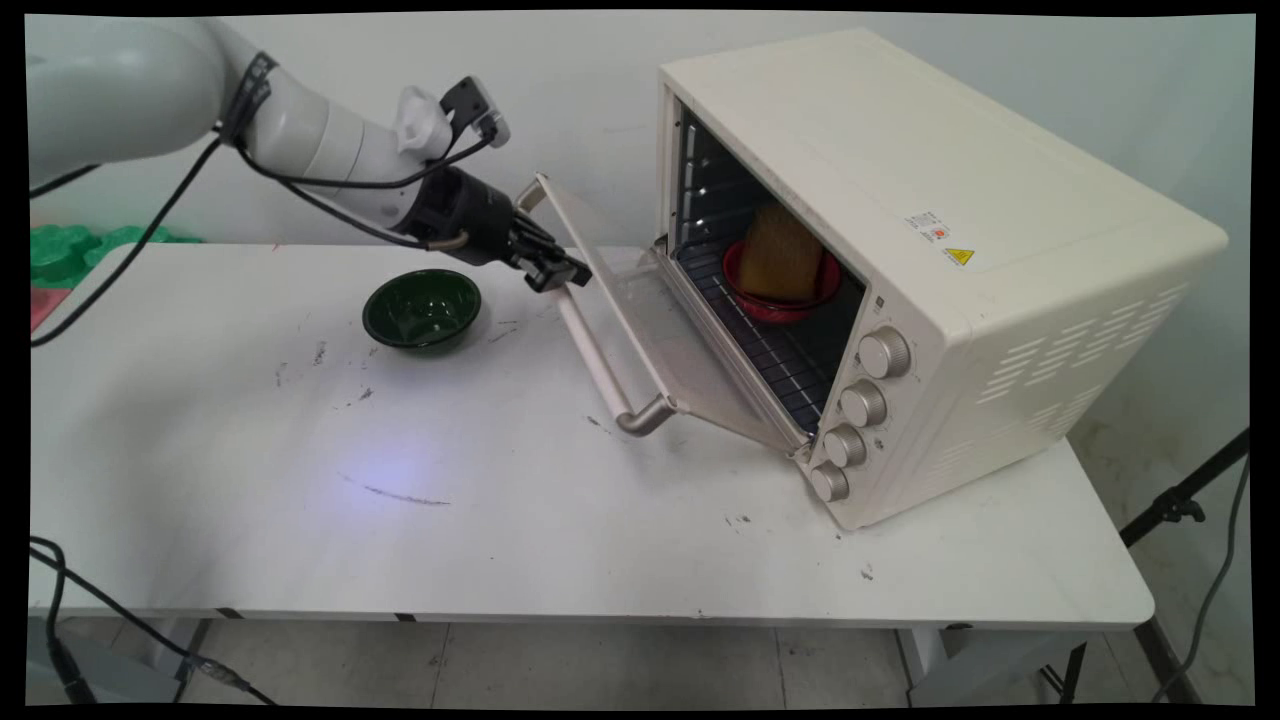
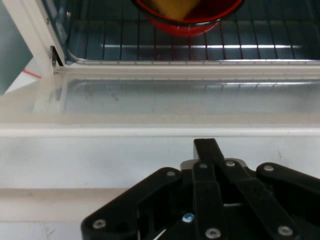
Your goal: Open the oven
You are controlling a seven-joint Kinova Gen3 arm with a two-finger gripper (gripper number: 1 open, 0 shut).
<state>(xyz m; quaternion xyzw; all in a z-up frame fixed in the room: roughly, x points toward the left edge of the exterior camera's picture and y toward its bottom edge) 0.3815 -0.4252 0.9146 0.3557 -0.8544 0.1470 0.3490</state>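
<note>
A cream toaster oven (image 1: 900, 200) stands on the right of the white table (image 1: 300, 500), its glass door (image 1: 650, 330) hanging half open toward the left. Inside, on the wire rack, a red bowl (image 1: 780, 298) holds a yellow spongy block (image 1: 780, 250). My gripper (image 1: 562, 272) is shut, its tips against the upper end of the door's handle bar (image 1: 592, 355), holding nothing. In the hand view my gripper (image 2: 207, 146) points at the door glass (image 2: 175, 97), with the red bowl (image 2: 190, 22) beyond at the top edge.
A dark green bowl (image 1: 421, 308) sits upright on the table just left of and below the gripper. Several round knobs (image 1: 862, 403) run down the oven's front. Green moulded pieces (image 1: 70, 250) lie past the table's far left corner. A black stand leg (image 1: 1180, 500) is at the right.
</note>
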